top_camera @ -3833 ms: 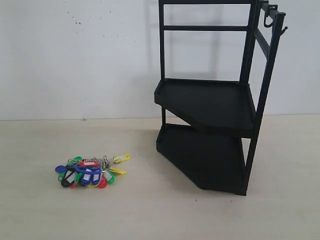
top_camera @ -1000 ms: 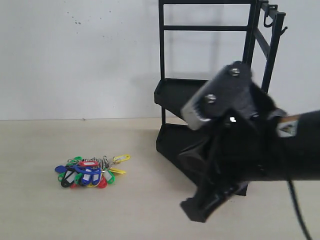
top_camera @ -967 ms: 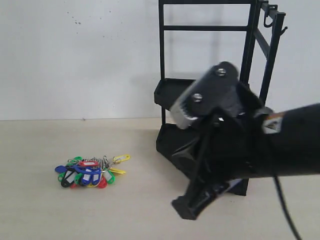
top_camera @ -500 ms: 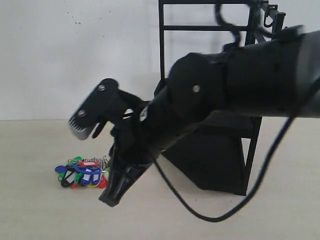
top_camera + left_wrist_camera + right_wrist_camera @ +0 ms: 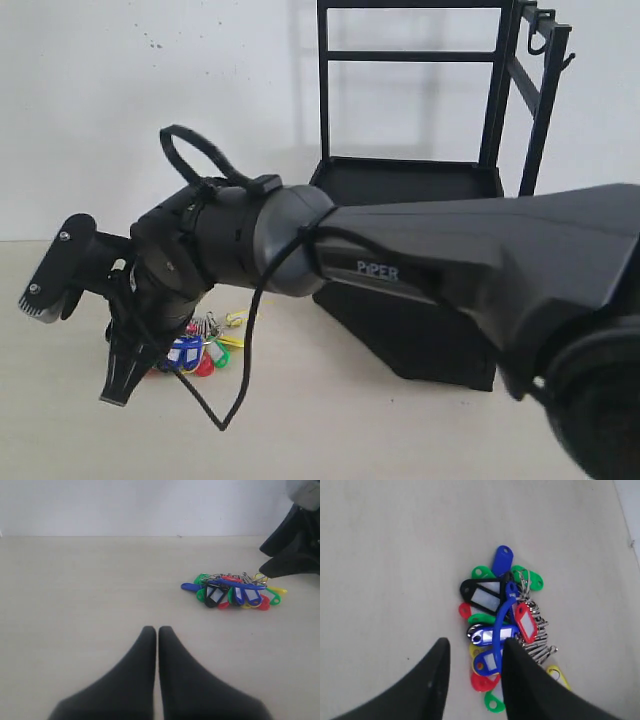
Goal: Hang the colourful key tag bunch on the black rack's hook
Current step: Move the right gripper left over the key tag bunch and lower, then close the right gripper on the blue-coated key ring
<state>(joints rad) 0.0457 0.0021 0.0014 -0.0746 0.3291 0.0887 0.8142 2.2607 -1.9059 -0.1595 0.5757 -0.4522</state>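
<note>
The colourful key tag bunch [image 5: 196,352] lies flat on the table at the left, mostly hidden behind my right arm in the exterior view. In the right wrist view the key tag bunch [image 5: 502,630] shows a blue loop over red, green, black and yellow tags. My right gripper [image 5: 475,646] is open just above it, one finger over the bunch and the other over bare table. My right gripper [image 5: 80,338] has reached across to the left. The black rack [image 5: 410,180] stands at the right, with a small hook [image 5: 538,42] at its top corner. My left gripper [image 5: 157,631] is shut and empty, well short of the key tag bunch [image 5: 232,591].
The right arm's thick black body [image 5: 470,260] spans the middle of the exterior view in front of the rack's lower tray. A white wall [image 5: 150,100] runs behind the beige table [image 5: 300,430]. The right gripper's fingers [image 5: 292,555] show beside the bunch in the left wrist view.
My right arm has swung left from in front of the rack to over the key tag bunch, its gripper open. The bunch and the rack have not moved.
</note>
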